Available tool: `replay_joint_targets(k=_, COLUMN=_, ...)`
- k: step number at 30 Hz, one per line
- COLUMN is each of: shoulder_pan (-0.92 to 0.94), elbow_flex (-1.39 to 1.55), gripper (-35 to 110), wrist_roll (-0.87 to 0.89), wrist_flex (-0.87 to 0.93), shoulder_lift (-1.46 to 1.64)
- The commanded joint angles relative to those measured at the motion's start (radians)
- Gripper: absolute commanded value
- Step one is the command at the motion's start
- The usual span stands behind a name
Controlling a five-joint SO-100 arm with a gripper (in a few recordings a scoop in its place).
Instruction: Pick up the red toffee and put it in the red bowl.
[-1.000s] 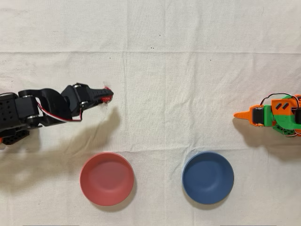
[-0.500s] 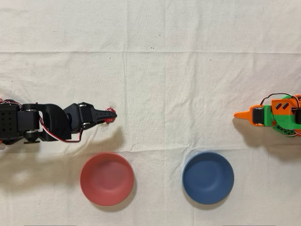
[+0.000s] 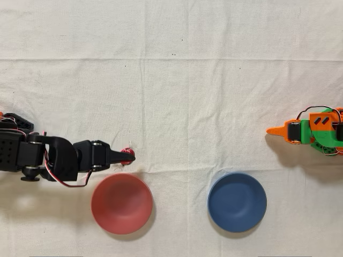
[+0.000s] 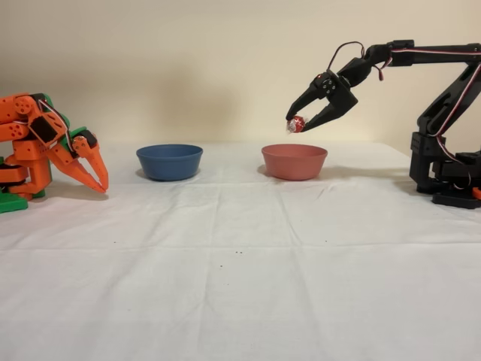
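The black arm's gripper is shut on the red toffee, a small shiny red candy held at its fingertips. In the fixed view the gripper carries the red toffee in the air, a little above the middle of the red bowl's rim as seen there. From overhead the toffee hangs just beyond the upper rim of the red bowl, which sits low and left of centre. Nothing lies in the bowl.
A dark blue bowl stands to the right of the red one in the overhead view. The idle orange arm rests at the right edge. A white wrinkled cloth covers the table.
The black arm has swung down the overhead picture with the toffee in its gripper, from about mid-height toward the red bowl's upper rim. The bowls have not moved.
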Motion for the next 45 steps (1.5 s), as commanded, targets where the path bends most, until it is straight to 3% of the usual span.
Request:
replay_joint_targets(k=1, shoulder_pan=0.063, elbow_flex=-0.025, gripper=13, wrist_roll=-0.023, wrist_flex=-0.012, shoulder_lift=0.043)
replay_joint_targets(k=17, shoulder_pan=0.212, elbow_flex=0.060, gripper=13, wrist_roll=-0.038, wrist_flex=-0.120, shoulder_lift=-0.021)
replay_joint_targets(k=45, shoulder_pan=0.393, elbow_flex=-0.135, gripper=13, wrist_roll=-0.040, wrist_flex=-0.202, shoulder_lift=-0.288)
